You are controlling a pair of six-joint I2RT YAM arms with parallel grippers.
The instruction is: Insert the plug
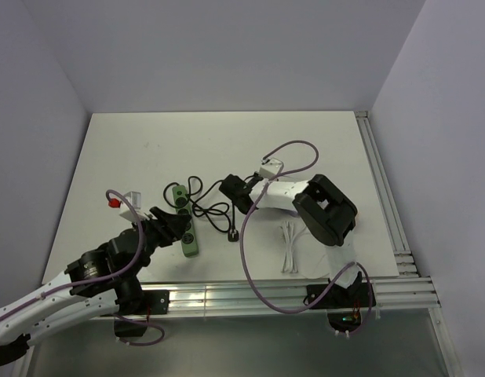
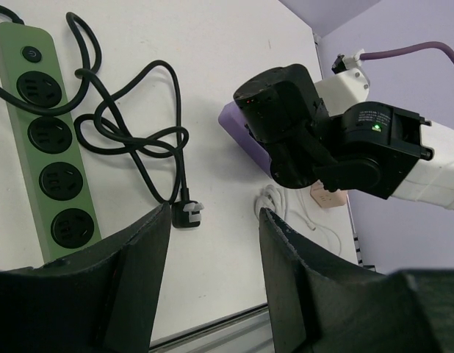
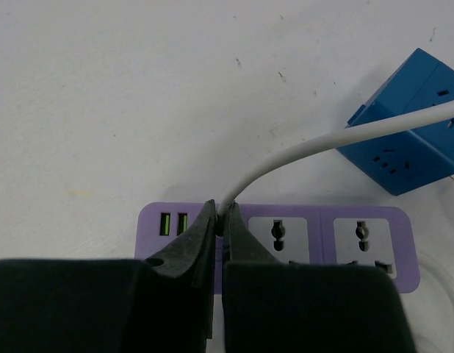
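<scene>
**Socket block:** The blue cube-shaped socket block is seen in the right wrist view lying on the white desk (image 3: 139, 88). It lies just beyond the far right end of a purple power strip (image 3: 320, 235) and is not seated in any socket. One face with socket holes is turned toward the camera. It is held by neither gripper. It cannot be made out in the top view.

**Right gripper:** The jaws of the right gripper (image 3: 221, 217) are closed to a narrow slit and pinch a white cable (image 3: 286, 158). The pinch point lies directly above the purple strip, between its green USB ports and its first socket. From the jaws the cable arches up and to the right, crossing in front of the socket block. Whether the cable is joined to the socket block cannot be told.

**Left gripper:** The jaws of the left gripper (image 2: 214, 217) are spread wide and nothing is held between them. A green power strip (image 2: 47, 158) with four sockets is seen lying flat just to the left of the jaws. Its black cord (image 2: 131, 140) lies looped on the desk and ends in a black mains plug (image 2: 186, 215), which rests unplugged just beyond the gap between the jaws.
</scene>
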